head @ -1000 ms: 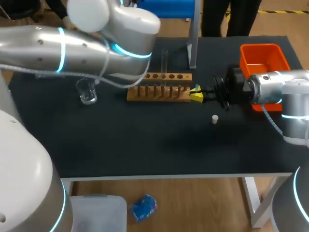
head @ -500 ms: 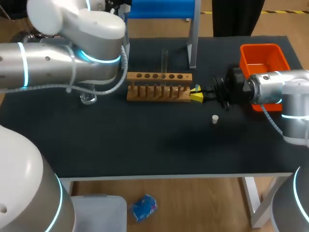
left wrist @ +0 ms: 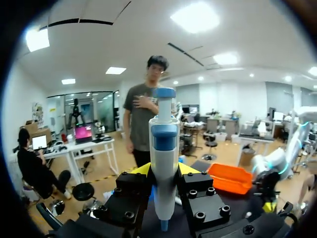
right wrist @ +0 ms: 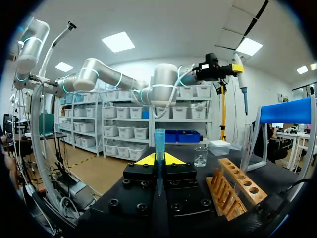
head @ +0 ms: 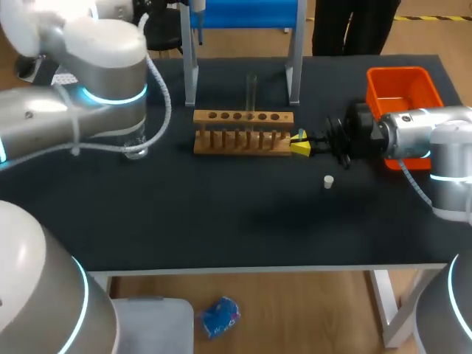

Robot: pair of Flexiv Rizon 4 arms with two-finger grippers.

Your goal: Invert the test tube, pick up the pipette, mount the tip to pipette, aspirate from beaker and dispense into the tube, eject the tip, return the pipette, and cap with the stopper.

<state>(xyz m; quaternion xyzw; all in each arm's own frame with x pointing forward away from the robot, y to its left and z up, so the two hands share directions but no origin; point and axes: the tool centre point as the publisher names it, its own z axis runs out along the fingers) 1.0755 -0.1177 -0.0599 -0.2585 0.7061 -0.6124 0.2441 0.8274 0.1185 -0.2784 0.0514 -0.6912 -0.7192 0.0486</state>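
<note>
My left gripper (left wrist: pixel 164 171) is shut on the white and blue pipette (left wrist: pixel 164 148), which stands upright between its fingers. In the head view the pipette (head: pixel 198 7) is raised at the back left, beside the stand. My right gripper (head: pixel 300 142) lies level at the right end of the wooden rack (head: pixel 243 133), shut on a blue pipette tip (right wrist: pixel 159 143) that stands up between its yellow fingertips. A clear test tube (head: pixel 251 92) stands upright in the rack. The glass beaker (head: pixel 135 146) sits left of the rack, partly behind my left arm. A small white stopper (head: pixel 328 181) lies on the table, right of the middle.
A pipette stand with a blue top and two grey posts (head: pixel 295 63) rises behind the rack. An orange bin (head: pixel 404 92) sits at the back right, beside my right arm. The table (head: pixel 221 221) is black.
My left arm has swung left and back with the pipette, uncovering the rack's left end and the stand's left post. My right arm has not moved.
</note>
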